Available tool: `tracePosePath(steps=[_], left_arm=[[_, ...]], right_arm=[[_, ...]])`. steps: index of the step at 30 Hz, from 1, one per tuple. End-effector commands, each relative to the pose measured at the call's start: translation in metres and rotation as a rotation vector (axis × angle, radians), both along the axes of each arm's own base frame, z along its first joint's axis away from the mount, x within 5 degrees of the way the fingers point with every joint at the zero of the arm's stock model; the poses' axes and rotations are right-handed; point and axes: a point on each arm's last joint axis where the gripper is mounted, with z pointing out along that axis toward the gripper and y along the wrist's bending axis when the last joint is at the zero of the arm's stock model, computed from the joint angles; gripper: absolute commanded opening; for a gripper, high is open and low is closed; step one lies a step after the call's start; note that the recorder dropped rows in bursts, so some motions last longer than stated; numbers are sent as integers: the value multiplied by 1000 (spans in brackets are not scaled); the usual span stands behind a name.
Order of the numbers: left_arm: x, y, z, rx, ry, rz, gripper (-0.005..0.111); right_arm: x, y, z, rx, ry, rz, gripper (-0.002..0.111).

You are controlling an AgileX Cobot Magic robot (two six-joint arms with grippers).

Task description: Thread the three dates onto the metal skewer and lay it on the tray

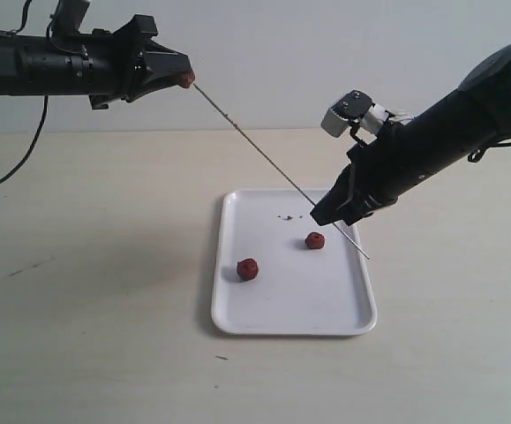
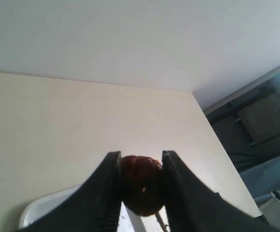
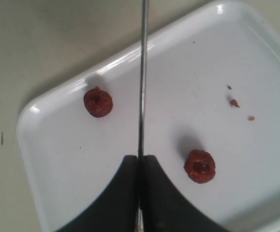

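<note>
Where the white, rounded-corner tray (image 1: 299, 300) lies on the pale bench (image 1: 105, 265), two wrinkled red-brown dates (image 1: 248, 269) (image 1: 315, 240) rest well apart on it, near a few small crumbs (image 3: 234, 102). Above them slants the one metal skewer (image 1: 255, 150), a thin straight grey rod. The right jaws are closed tight on it near its lower end. Its upper end meets the third date (image 2: 140, 184), roundish and dark, which the left jaws, partly open, pinch high over the bench.
</note>
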Motion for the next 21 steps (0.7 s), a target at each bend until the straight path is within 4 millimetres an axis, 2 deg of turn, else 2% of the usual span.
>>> tracePosePath(steps=[1,13,21], left_arm=[[-3,-1,7,-17,-5,-8,30],[-7,-13,6,-13,-6,-39,30],[-8,-13,4,5,-8,-54,30]], right_arm=[[0,0,2,11,-5,3,0],[1,1,3,28,-18,6,0],[2,3,5,58,-18,-12,0]])
